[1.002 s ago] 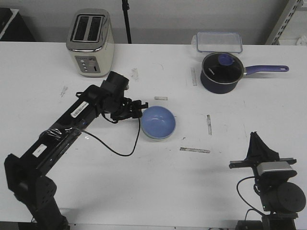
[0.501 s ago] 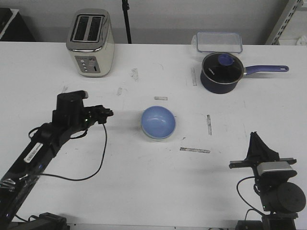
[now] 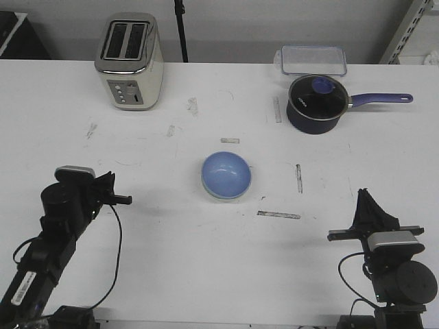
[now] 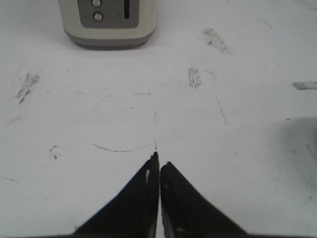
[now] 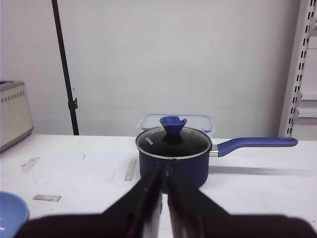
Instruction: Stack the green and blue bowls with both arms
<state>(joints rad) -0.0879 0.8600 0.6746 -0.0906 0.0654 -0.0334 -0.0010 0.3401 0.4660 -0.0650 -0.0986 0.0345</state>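
The blue bowl (image 3: 226, 175) sits open side up in the middle of the table, nested in the green bowl, of which only a thin pale rim (image 3: 221, 197) shows under its near edge. My left gripper (image 3: 125, 199) is shut and empty at the near left, well clear of the bowls; in the left wrist view (image 4: 159, 161) its tips meet over bare table. My right gripper (image 3: 363, 195) is shut and empty at the near right; in the right wrist view (image 5: 165, 166) it points at the saucepan, with the blue bowl's edge (image 5: 10, 213) showing as well.
A toaster (image 3: 129, 60) stands at the back left and shows in the left wrist view (image 4: 106, 22). A dark navy saucepan (image 3: 315, 103) with a lid and long handle and a clear lidded box (image 3: 312, 59) stand at the back right. Tape strips mark the table.
My left arm has drawn back from the bowls' left side to the table's near left. The bowls and my right arm have not moved.
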